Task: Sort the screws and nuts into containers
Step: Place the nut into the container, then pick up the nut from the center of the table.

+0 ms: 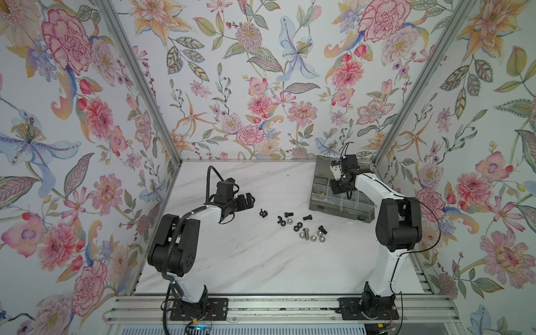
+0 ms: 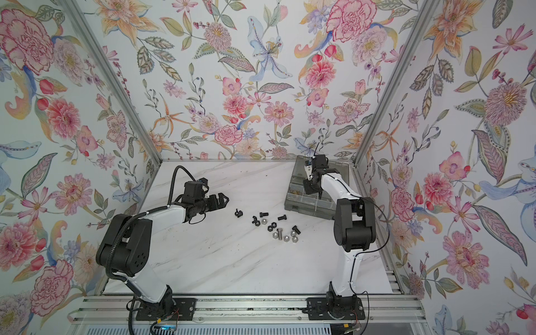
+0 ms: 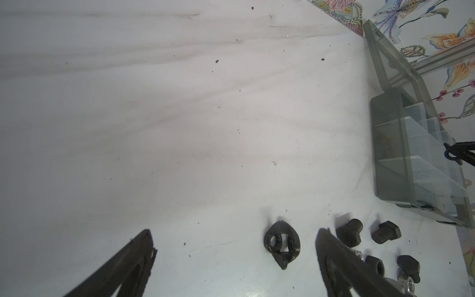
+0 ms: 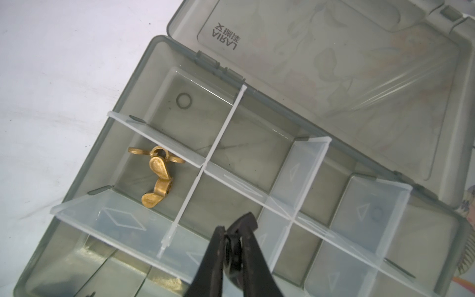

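- The right jaws pinch a small black nut point(image 4: 232, 253) above the open grey box point(image 4: 123, 102), near two brass wing nuts point(image 4: 158, 174) lying in one compartment.
- The left jaws are spread wide, with a black wing nut point(image 3: 281, 244) just ahead.
- Loose screws point(image 1: 288, 215) and silver nuts point(image 1: 313, 238) lie on the table point(image 1: 232, 261).
- They are probably hard, light and slick, best gripped across the flat hex sides.

L arm, white w/ black joints, extended low fwd; L gripper point(image 1: 250, 200) jaws wide apart. R arm reaching fwd, wrist pitched down; R gripper point(image 4: 235, 222) jaws pinching black nut point(image 4: 232, 253).
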Controlling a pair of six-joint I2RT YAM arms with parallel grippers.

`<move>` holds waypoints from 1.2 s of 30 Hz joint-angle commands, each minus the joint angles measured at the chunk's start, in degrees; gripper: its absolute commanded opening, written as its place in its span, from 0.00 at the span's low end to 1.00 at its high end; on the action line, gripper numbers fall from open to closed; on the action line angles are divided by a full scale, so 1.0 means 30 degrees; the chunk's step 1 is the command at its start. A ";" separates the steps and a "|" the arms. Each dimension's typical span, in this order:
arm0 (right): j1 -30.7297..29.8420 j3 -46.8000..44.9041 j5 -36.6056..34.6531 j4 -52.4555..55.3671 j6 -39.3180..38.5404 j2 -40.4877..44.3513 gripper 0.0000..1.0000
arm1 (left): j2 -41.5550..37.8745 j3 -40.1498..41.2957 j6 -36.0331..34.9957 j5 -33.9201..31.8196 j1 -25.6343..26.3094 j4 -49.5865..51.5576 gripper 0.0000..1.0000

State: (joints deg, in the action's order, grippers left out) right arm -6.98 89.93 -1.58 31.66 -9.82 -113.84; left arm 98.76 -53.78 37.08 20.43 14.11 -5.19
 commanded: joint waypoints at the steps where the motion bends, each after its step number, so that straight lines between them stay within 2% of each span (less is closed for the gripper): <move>1: 0.0101 -0.0109 -0.0106 -0.0064 0.0140 -0.0374 0.24 | 0.0244 -0.0560 0.0150 0.0159 0.0185 -0.0016 0.99; 4: 0.0035 -0.0077 -0.0121 -0.0053 0.0151 -0.0157 0.34 | 0.0244 -0.0589 0.0149 0.0150 0.0170 0.0016 0.99; 8: -0.0397 -0.0397 0.0419 -0.0038 0.0023 0.1134 0.42 | 0.0183 -0.0648 0.0190 0.0089 0.0190 0.0037 0.99; 11: -0.1140 -0.0773 0.1808 -0.0022 0.0265 0.2692 0.47 | 0.0182 -0.0734 0.0153 0.0078 0.0179 0.0146 0.99; 16: -0.3493 -0.1393 0.4292 0.0013 0.2566 0.4339 0.56 | 0.0229 -0.0765 0.0146 -0.0035 0.0189 0.0287 0.99; 18: -0.4865 -0.1439 0.4488 0.0039 0.3377 0.4276 0.57 | 0.0300 -0.0798 0.0149 0.0015 0.0182 0.0337 0.99; 25: -0.8862 -0.0729 0.2518 0.0044 0.8238 0.2171 0.57 | -0.0002 -0.0623 -0.0087 -0.0290 0.0175 0.0734 0.99; 30: -0.9913 -0.0177 0.2050 0.0074 1.0486 0.0230 0.55 | -0.0196 -0.0298 -0.0055 -0.0282 0.0182 0.0612 0.99; 36: -1.0986 0.0195 0.2211 0.0074 1.1368 -0.1073 0.51 | -0.0291 -0.0180 -0.0099 -0.0307 0.0171 0.0591 0.99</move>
State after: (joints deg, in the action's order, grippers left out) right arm -39.24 88.09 5.69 31.07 20.88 -116.29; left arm 99.02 -54.74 37.08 20.51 14.26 -4.51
